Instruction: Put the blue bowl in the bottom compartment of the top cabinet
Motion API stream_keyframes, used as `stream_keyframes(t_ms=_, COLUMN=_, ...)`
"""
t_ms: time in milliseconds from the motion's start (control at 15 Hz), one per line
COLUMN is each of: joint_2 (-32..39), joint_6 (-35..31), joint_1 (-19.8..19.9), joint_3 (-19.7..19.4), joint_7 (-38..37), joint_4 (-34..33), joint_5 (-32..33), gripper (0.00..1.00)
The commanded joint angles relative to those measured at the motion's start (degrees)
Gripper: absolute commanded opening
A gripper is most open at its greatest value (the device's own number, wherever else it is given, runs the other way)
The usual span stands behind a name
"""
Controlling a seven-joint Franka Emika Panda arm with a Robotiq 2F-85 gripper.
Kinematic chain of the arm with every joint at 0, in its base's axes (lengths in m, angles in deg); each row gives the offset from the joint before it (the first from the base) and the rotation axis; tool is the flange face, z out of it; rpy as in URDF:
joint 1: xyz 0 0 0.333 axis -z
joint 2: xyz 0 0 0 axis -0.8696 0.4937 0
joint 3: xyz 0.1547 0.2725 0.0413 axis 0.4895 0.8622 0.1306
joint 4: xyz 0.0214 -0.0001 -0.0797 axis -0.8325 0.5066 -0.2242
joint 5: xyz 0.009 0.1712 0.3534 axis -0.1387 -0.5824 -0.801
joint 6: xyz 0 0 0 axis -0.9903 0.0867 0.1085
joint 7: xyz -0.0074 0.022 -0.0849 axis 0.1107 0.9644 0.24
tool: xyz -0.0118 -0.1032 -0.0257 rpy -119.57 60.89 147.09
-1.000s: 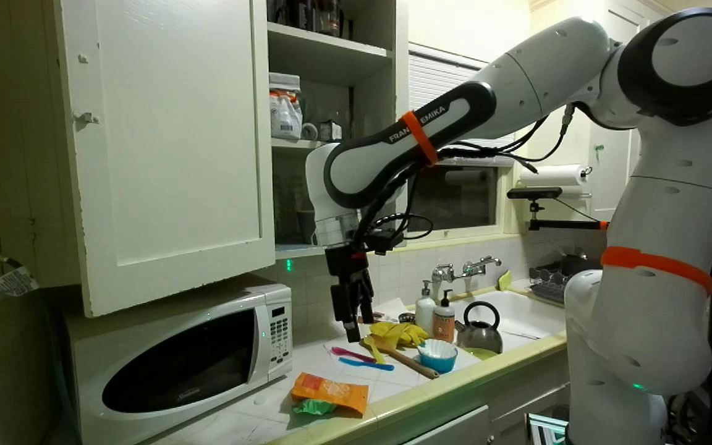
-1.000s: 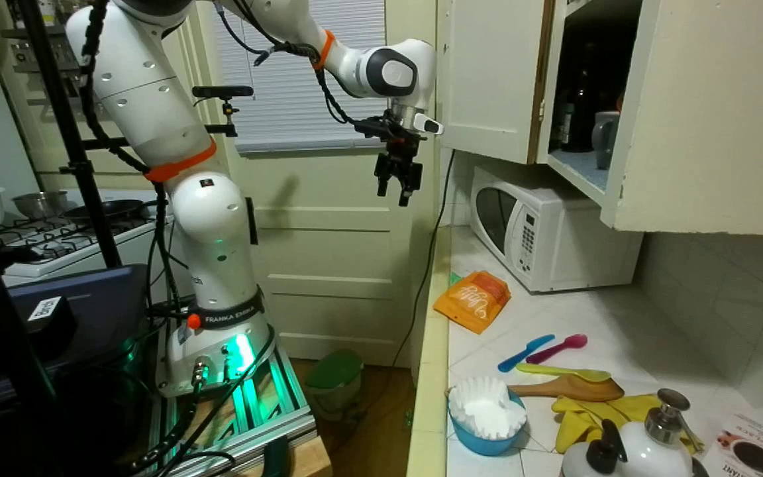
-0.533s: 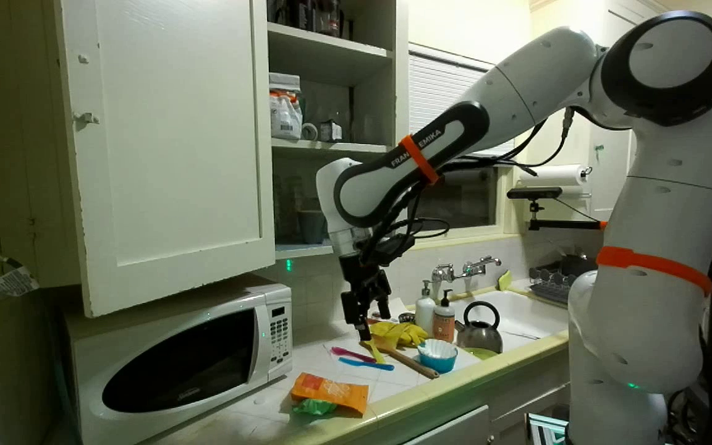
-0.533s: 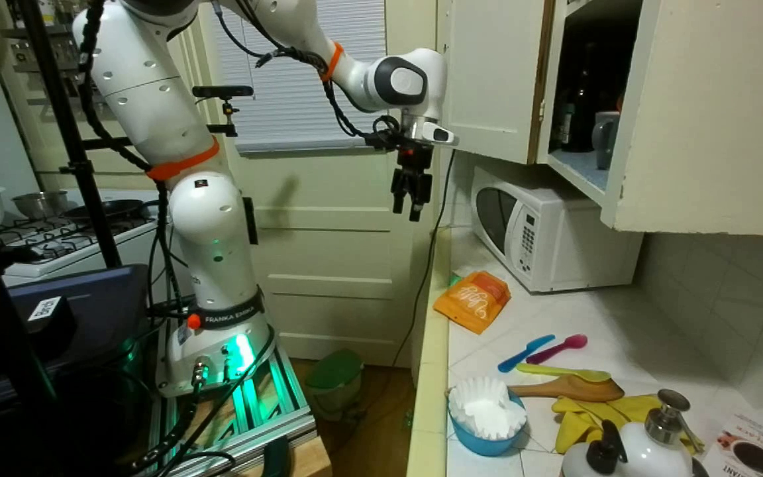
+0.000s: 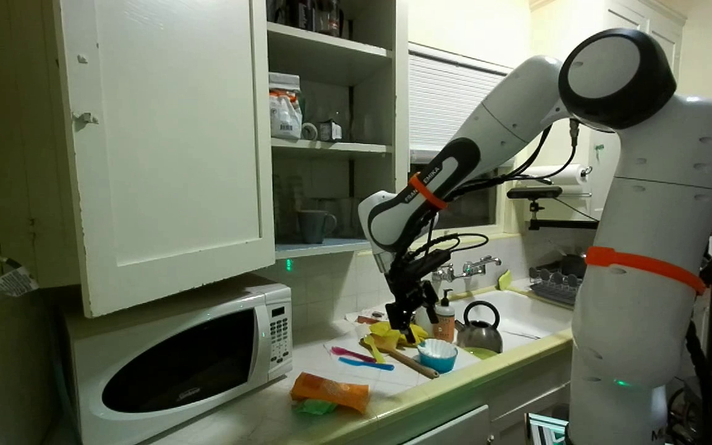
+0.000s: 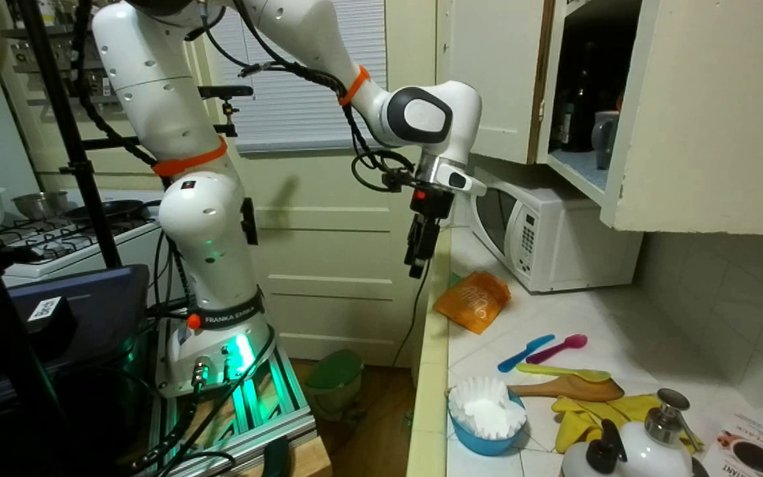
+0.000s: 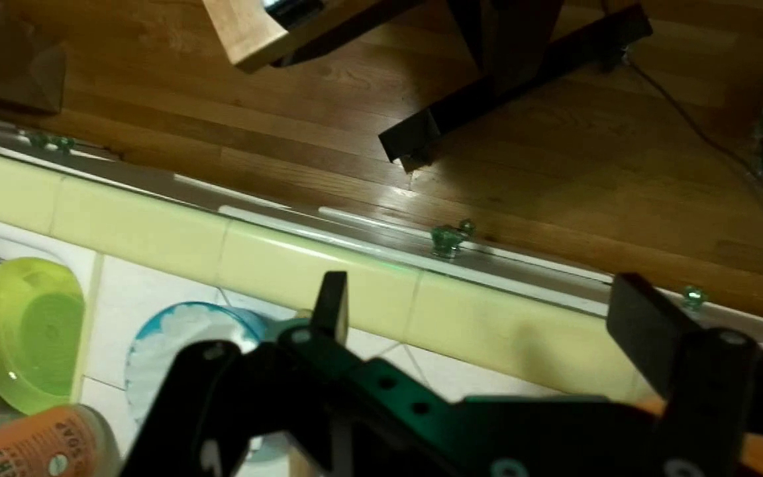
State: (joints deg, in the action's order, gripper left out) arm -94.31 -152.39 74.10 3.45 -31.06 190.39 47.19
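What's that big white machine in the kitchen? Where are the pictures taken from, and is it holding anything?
It's a robot arm, with joints that bend like your elbow. Its black gripper works like a hand; it's open and holds nothing. Two views look in from outside; a third comes from its wrist, looking down at the floor and counter. On the counter sit a white microwave, an orange packet, a pink spoon and a blue bowl with white papers inside. The arm's job: put that bowl in the cabinet.

The tiled counter (image 6: 620,318) carries a microwave (image 6: 570,235), orange packet (image 6: 474,301) and blue bowl (image 6: 486,445).
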Motion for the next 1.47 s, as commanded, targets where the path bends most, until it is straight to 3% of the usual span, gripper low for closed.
stream_keyframes(t_ms=0, joint_2=0.83, joint_6=0.36, joint_1=3.53, joint_3=-2.55, joint_7=-0.49, joint_4=0.93, joint_5=8.17, gripper=1.0)
stream_keyframes(t_ms=267, joint_2=0.87, joint_6=0.44, joint_1=4.13, joint_3=-3.9, joint_7=-0.29, joint_4=0.24, joint_5=7.02, gripper=1.0)
stream_keyframes(t_ms=400, joint_2=-4.44, joint_6=-4.04, joint_1=2.69, joint_3=-2.8, joint_7=4.49, joint_4=4.48, joint_5=8.83, gripper=1.0)
stream_keyframes(t_ms=733, joint_2=-2.16, joint_6=-15.97, joint_1=3.87, joint_3=-6.39, joint_7=19.78, joint_4=6.76, joint_5=11.25, gripper=1.0)
stream_keyframes(t_ms=1000, joint_2=3.3, joint_6=-27.11, joint_1=5.26, joint_3=-12.0, joint_7=37.25, joint_4=6.1, joint_5=10.68, gripper=1.0)
stream_keyframes(t_ms=1200, joint_2=6.61, joint_6=-31.99, joint_1=5.11, joint_3=-14.51, joint_7=50.17, joint_4=6.1, joint_5=8.18, gripper=1.0)
stream_keyframes(t_ms=1400, joint_2=10.82, joint_6=-31.43, joint_1=5.11, joint_3=-14.55, joint_7=59.23, joint_4=5.48, joint_5=5.25, gripper=1.0)
